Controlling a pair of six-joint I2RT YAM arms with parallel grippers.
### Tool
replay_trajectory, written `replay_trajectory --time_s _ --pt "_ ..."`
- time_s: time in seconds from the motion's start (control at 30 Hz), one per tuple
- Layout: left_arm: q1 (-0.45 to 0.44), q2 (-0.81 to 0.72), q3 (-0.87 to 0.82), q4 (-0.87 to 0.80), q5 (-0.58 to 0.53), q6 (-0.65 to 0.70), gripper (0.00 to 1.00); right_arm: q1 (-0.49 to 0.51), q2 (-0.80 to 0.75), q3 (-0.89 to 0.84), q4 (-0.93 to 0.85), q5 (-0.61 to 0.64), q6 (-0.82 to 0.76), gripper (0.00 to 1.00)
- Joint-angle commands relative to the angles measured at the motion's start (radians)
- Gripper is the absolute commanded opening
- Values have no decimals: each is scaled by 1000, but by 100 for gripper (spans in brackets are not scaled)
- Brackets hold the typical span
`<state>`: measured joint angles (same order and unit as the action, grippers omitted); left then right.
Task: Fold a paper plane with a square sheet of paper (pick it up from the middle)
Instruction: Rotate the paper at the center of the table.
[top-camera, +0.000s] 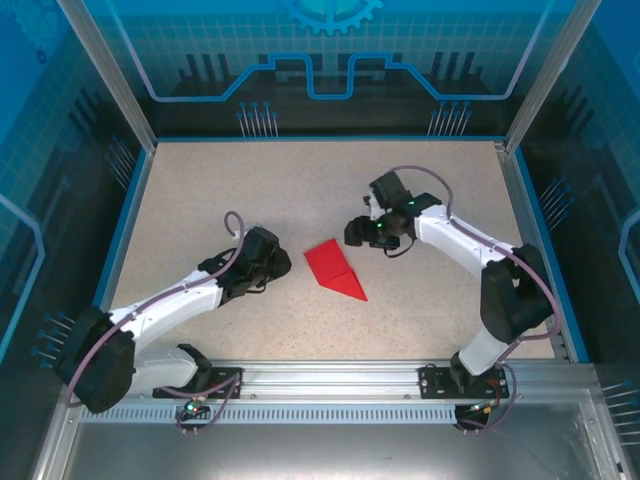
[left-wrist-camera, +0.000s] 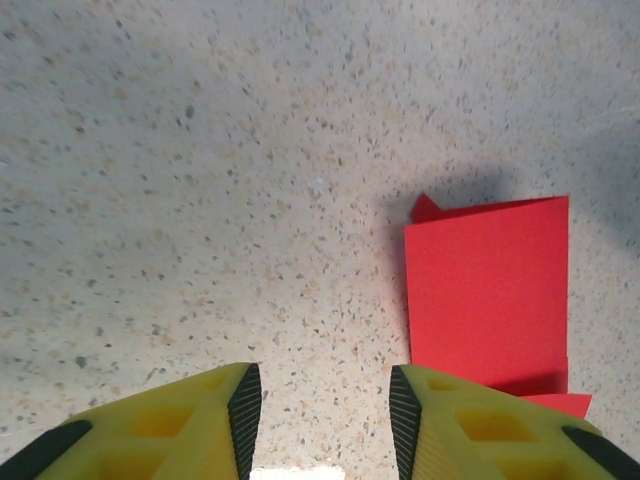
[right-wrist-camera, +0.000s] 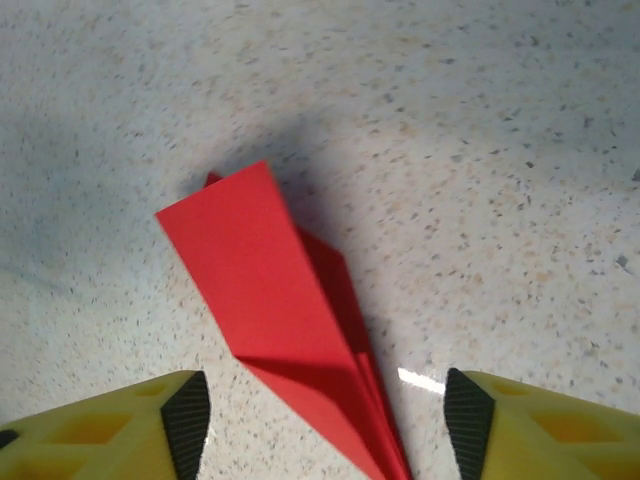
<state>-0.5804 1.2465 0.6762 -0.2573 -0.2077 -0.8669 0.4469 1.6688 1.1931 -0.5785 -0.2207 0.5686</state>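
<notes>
Top camera looks down; both low wrist cameras share the paper plane.

I count one red paper plane, one speckled desk, and two of mine: left end effector, right end effector.

No writing, label, brand or number can be read on any surface.

paper plane | bright red, folded, pointed | lying on tabletop centre
</notes>
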Motion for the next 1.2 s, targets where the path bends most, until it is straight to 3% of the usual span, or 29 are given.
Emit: replay_trajectory --time_s 0.0,0.17,0.5,0.7,0.9,1.07,1.17 --pt "5 54 31 42 83 -6 43 -17 78 -25 146 -232 -33 61" --pt "5 126 66 54 154 -1 42 -16 190 27 172 -316 -63 56" --pt "4 192 98 46 201 12 42 -11 317 64 181 -307 -75 48" --pt "4 209 101 59 223 12 41 -32 301 -7 250 -282 5 25" --pt "4 219 103 65 228 14 41 -43 206 -195 446 -223 215 15" --pt "5 234 115 74 245 17 41 -42 142 -286 527 -190 293 20" --pt "4 238 114 82 255 15 41 -47 100 -284 481 -181 256 29"
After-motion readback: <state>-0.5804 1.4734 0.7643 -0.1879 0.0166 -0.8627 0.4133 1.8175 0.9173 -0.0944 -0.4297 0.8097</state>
